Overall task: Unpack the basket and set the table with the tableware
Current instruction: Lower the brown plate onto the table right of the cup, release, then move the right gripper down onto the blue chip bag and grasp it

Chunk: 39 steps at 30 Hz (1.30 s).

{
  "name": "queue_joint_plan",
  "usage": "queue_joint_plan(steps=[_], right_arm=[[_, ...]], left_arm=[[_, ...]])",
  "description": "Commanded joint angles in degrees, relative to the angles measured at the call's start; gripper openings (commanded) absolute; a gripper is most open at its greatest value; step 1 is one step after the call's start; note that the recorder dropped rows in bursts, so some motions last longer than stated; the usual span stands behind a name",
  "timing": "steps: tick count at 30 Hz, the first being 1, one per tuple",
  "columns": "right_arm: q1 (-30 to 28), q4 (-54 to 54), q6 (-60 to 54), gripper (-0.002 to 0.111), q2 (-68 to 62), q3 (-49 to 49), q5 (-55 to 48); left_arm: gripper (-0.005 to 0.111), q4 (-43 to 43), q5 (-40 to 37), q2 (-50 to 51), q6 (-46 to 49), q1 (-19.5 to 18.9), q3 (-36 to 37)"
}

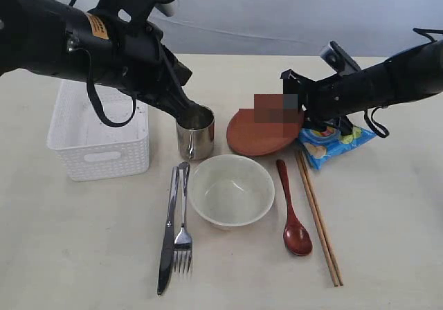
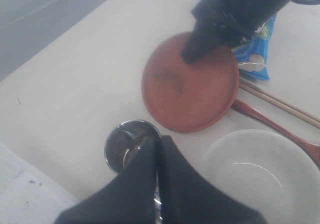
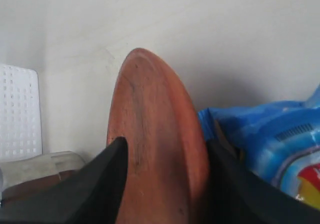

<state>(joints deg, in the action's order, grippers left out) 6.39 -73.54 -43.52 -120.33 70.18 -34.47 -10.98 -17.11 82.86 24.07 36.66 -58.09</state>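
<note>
My left gripper (image 2: pixel 159 156) is pinched together on the rim of the one steel cup (image 1: pixel 194 138). My right gripper (image 3: pixel 167 146) is letting go of the single tilted plate (image 1: pixel 259 137). On the table (image 1: pixel 387 241) lie one bowl (image 1: pixel 232 189), one knife (image 1: pixel 167 234), one fork (image 1: pixel 183 234), one spoon (image 1: pixel 294 227), two chopsticks (image 1: pixel 320 220) and one chip bag (image 1: pixel 332 144). The one basket (image 1: pixel 97 154) stands at the left.

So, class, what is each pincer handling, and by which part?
Left pincer pinches the steel cup by its rim. Right pincer is letting go of the reddish-brown plate at its edge, a finger on each side.
</note>
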Motion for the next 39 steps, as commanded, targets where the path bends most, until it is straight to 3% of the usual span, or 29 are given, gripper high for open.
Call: queue_joint_plan(steps=[1, 4, 11, 17, 19, 22, 24, 26, 29, 39], right_arm=[[-0.1, 0.53, -0.79, 0.047, 0.05, 0.1, 0.66], [-0.25, 0.64, -0.79, 0.049, 0.05, 0.1, 2.57], [-2.29, 1.97, -0.8, 0.065, 0.05, 0.1, 3.22], [-6.39, 2.13, -1.74, 0.065, 0.4, 0.76, -0.78], [-6.91, 2.81, -1.84, 0.065, 1.34, 2.63, -6.66], [-6.91, 5.51, -1.84, 0.065, 5.75, 4.91, -11.71], [-6.91, 11.21, -1.45, 0.065, 9.67, 5.67, -11.27], [-6.91, 22.86, 5.28, 0.065, 13.3, 5.76, -6.41], [-6.78, 44.19, 20.8, 0.065, 15.45, 5.76, -4.38], [1.44, 79.24, 47.39, 0.065, 15.34, 5.76, -8.68]], left_arm=[[0.0, -0.24, 0.12, -0.55, 0.05, -0.07, 0.34], [0.0, -0.24, -0.14, -0.55, 0.05, -0.07, 0.34], [0.0, -0.24, -0.36, -0.55, 0.16, -0.07, 0.34], [0.0, -0.36, 1.18, -0.55, 0.1, -0.07, 0.34], [0.0, -1.4, 4.2, -0.55, -0.06, -0.07, 0.46], [0.0, -6.06, 18.22, -0.59, -0.06, -1.19, 6.14], [0.0, -10.81, 29.47, -1.52, -1.72, -3.96, 12.44], [0.0, -10.96, 34.87, -4.27, -6.06, -7.08, 17.67], [0.0, -10.96, 36.89, -10.13, -8.61, -10.17, 23.9], [0.0, -11.91, 41.72, -18.56, -13.56, -12.12, 36.32]])
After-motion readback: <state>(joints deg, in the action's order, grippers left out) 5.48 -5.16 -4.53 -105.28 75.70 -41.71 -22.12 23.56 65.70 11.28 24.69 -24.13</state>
